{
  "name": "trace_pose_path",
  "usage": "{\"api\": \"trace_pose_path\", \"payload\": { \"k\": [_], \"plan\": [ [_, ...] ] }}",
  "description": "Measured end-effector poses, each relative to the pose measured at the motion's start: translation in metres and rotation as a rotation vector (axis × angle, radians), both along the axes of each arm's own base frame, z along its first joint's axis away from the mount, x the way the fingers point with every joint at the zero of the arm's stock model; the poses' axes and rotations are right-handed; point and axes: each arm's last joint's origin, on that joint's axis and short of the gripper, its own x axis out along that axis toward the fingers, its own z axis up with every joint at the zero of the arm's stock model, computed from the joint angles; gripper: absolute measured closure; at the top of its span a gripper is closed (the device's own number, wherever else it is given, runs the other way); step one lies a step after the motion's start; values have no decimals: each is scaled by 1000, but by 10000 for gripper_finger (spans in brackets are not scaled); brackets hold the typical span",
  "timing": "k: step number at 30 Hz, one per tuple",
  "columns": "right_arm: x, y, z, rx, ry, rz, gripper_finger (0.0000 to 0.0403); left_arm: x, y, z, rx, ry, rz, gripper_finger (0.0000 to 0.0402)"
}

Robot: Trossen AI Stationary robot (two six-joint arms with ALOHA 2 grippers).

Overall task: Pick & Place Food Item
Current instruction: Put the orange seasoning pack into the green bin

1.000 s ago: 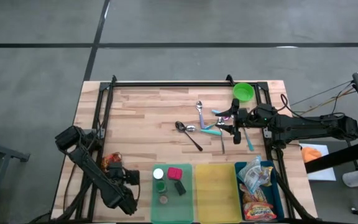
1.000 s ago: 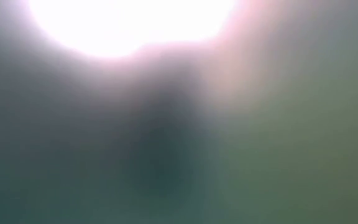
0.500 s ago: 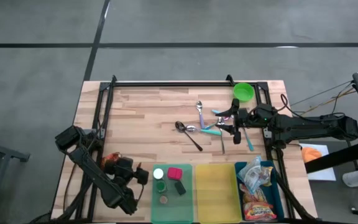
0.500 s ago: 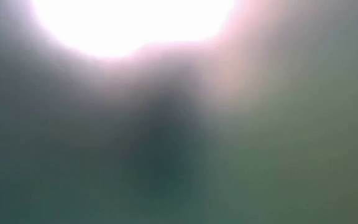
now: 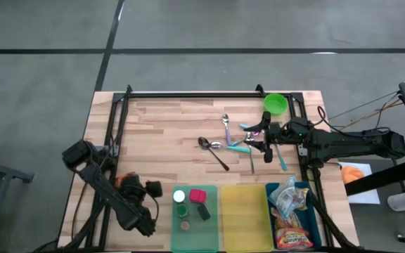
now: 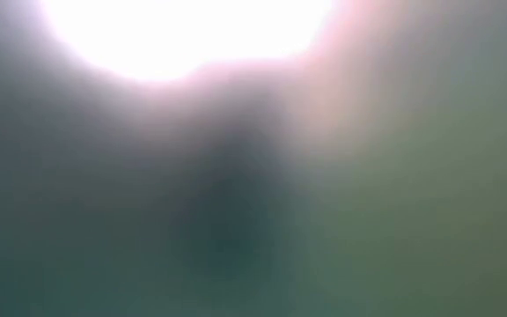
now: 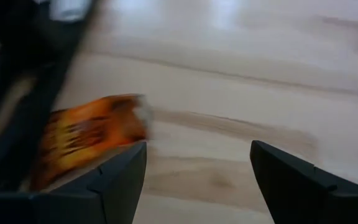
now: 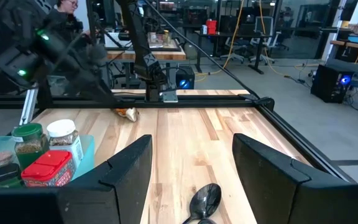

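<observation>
1. Snack packet (image 7: 89, 138), orange wrapper, lies flat on the wooden table (image 5: 167, 126), just beyond and to one side of the left gripper (image 7: 197, 177), not between its fingers and not touched by them
2. Left gripper: jaws spread apart, nothing held; it sits low over the boards beside the green bin (image 5: 194, 218)
3. Right gripper (image 5: 264, 137): jaws likewise apart and empty, waiting well away among the cutlery (image 5: 216, 151) near the green cup (image 5: 275, 104)
4. Risk: the packet is off the gripper's centre line, so a straight descent would likely close on bare wood or catch only a wrapper corner
5. Risk: a thin, slick wrapper lying flat could slide away or crumple under one finger
6. Risk: the black frame rail (image 5: 114, 133) runs close by; a wide correction could strike it
7. Low view shows nothing usable
</observation>
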Motion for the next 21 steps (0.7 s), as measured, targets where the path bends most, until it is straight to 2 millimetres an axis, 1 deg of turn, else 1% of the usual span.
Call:
{"api": "trace_pose_path", "payload": {
  "k": [3,5,10,14,21],
  "plan": [
    [0,0,0,0,0,0,181,-11,7,-10,-17,43,178,112],
    [0,0,0,0,0,0,181,-17,10,-17,-12,59,229,112],
    [0,0,0,0,0,0,181,-25,21,-29,40,103,226,112],
    [0,0,0,0,0,0,181,-33,31,-42,73,116,234,112],
    [0,0,0,0,0,0,181,-44,43,-74,21,55,240,112]
  ]
}}
